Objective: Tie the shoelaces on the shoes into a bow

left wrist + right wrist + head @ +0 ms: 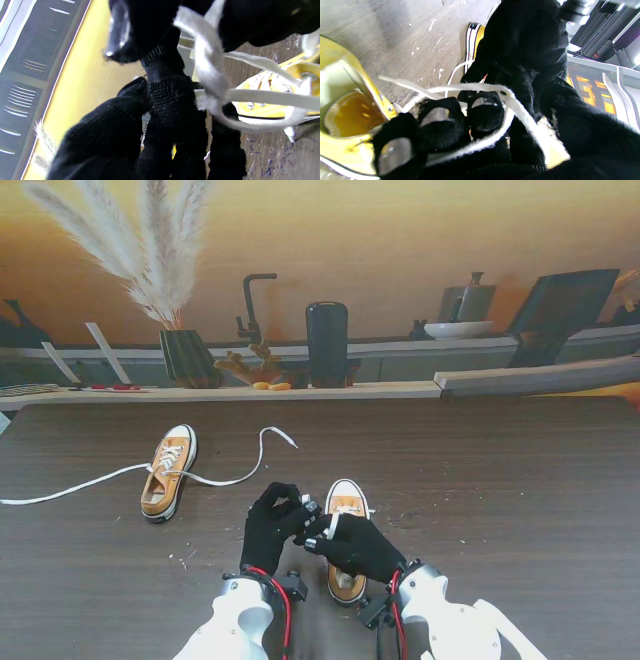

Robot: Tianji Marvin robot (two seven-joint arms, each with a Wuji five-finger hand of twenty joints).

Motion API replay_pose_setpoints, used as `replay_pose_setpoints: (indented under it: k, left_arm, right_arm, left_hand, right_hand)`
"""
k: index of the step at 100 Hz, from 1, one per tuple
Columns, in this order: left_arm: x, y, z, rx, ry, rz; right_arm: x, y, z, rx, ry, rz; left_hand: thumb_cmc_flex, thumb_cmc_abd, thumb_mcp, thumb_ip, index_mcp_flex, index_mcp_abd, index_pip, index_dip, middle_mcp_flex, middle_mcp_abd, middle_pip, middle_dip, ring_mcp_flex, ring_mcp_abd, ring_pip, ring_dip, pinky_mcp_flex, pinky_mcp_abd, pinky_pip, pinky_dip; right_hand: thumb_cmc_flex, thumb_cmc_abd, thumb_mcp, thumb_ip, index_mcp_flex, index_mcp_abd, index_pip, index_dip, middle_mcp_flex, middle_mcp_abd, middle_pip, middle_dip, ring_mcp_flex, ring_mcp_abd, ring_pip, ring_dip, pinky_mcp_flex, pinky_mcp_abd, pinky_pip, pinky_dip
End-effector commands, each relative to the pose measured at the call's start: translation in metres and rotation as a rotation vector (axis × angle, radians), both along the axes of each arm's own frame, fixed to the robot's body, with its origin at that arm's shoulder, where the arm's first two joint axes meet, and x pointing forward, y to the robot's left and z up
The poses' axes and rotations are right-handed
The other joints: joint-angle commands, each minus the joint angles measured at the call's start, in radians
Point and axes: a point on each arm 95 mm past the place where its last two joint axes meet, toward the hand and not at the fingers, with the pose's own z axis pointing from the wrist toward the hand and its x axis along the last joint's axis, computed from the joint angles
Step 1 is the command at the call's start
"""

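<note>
Warm amber light fills the back wall [420,240] in the stand view, while the dark desk [500,480] is evenly lit with only soft shadows and the picture stays fairly sharp. Both wrist views are close and soft: the black gloved left hand [140,125] shows almost no detail and the white lace [210,75] is blown out (its edges fuzzy). In the right wrist view the near yellow shoe [347,120] is blurred and overbright, and the clear fingertips [392,155] catch glare.

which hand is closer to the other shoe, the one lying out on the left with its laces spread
Left. The left hand sits just right of and nearer to me than that far shoe; the right hand is farther right, over the near shoe.
</note>
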Motion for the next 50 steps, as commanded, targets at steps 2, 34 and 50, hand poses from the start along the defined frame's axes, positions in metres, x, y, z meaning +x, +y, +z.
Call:
replay_pose_setpoints:
  k: [2,34,50]
  left_arm:
    - [0.001,-0.005,0.004,0.001,-0.029,-0.019]
    - [0.003,0.001,0.000,0.046,-0.082,0.016]
    - [0.002,0.006,0.000,0.024,-0.103,-0.009]
  right_arm:
    - [-0.003,-0.001,0.000,-0.002,0.004,0.015]
    - [-0.005,-0.008,-0.004,0.005,0.015,0.013]
    - [-0.009,-0.015,-0.004,0.008,0.040,0.033]
  left_hand:
    - [0.073,-0.029,-0.011,-0.021,-0.047,-0.074,-0.023,-0.001,-0.027,-0.036,0.038,0.074,0.057,-0.025,0.035,0.051,0.024,-0.046,0.095,-0.037]
    - [0.101,0.037,0.213,-0.086,0.185,-0.082,-0.552,-0.639,-0.119,-0.008,0.039,-0.234,-0.030,-0.020,0.191,0.183,-0.009,-0.080,0.222,0.031]
    - [0.190,0.141,0.165,-0.089,0.300,-0.034,-0.491,-0.632,-0.164,0.004,0.166,-0.123,-0.178,-0.009,0.378,0.270,-0.047,-0.093,0.352,0.140]
  right_hand:
    - [0.022,0.006,-0.029,-0.035,-0.014,-0.043,0.018,-0.024,0.027,0.007,0.011,0.001,0.012,0.023,0.024,0.006,0.025,0.053,0.054,-0.001]
    - [0.005,0.016,-0.034,-0.030,-0.014,-0.050,0.008,-0.020,-0.034,0.041,-0.050,-0.017,0.008,0.067,-0.112,-0.056,-0.083,0.072,-0.046,-0.009]
    - [-0.002,0.035,-0.058,-0.035,0.001,-0.067,0.019,0.006,-0.157,0.082,-0.136,-0.049,-0.055,0.105,-0.310,-0.140,-0.294,0.071,-0.182,0.007]
